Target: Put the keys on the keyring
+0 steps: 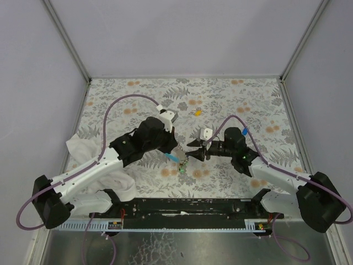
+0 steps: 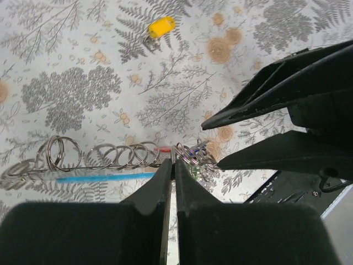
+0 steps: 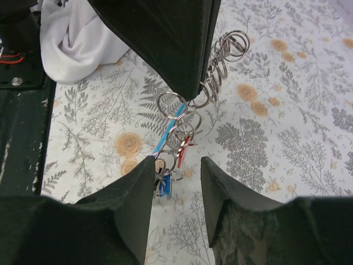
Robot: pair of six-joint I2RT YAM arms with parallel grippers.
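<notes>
The keyring is a chain of several thin metal rings with a light-blue strip beside it, held up above the floral cloth. My left gripper is shut on one ring near the chain's end. Red, blue and green keys cluster at that end. A yellow key lies apart, farther back, and also shows in the top view. My right gripper is open just above the key cluster, its left finger touching or almost touching the blue key. In the top view the left gripper and right gripper almost meet.
A crumpled white cloth lies at the left under the left arm and shows in the right wrist view. The black base rail runs along the table's near edge. Grey walls enclose the floral table cover.
</notes>
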